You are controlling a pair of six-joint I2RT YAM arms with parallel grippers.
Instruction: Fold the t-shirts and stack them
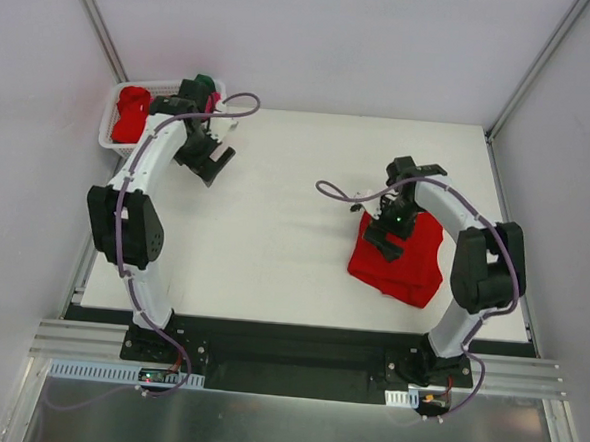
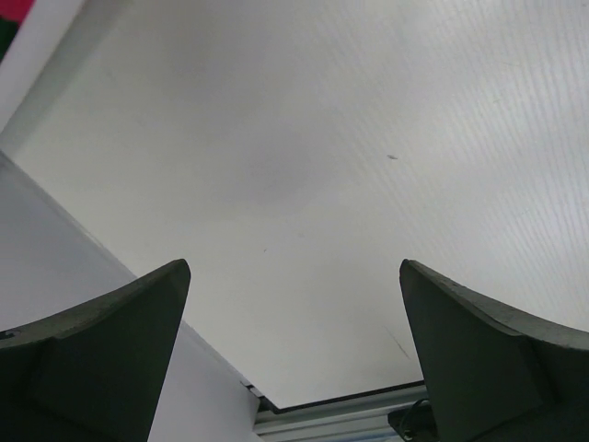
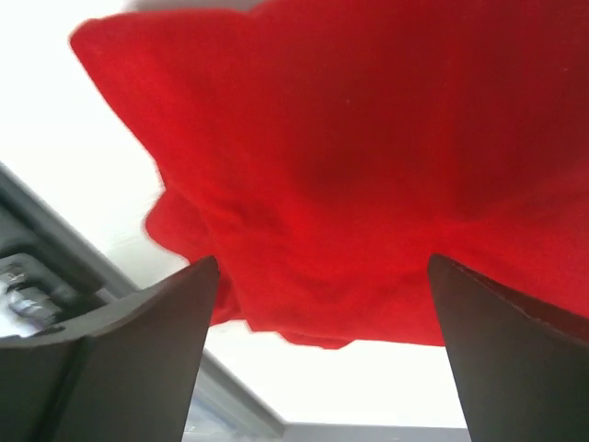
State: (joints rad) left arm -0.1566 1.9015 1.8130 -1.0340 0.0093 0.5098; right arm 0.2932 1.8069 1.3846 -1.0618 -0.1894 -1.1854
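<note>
A rumpled red t-shirt (image 1: 401, 263) was seen lying on the white bench (image 1: 275, 220) toward four o'clock; whether one garment or several lay there could not be told. The right fingers (image 3: 497, 359) were spread wide just above it, with nothing held between them. The left fingers (image 2: 101, 359) were likewise spread wide and empty over bare bench near the white basket (image 1: 108, 139) at ten o'clock. In the basket, another red shirt (image 1: 131, 111), dark green cloth (image 1: 204, 81) and magenta cloth (image 1: 214, 101) were glimpsed. The cloth was judged light, limp and prone to bunching. A pinch at a hem corner or shoulder seam was judged best, so that a single layer could be lifted and spread flat.
</note>
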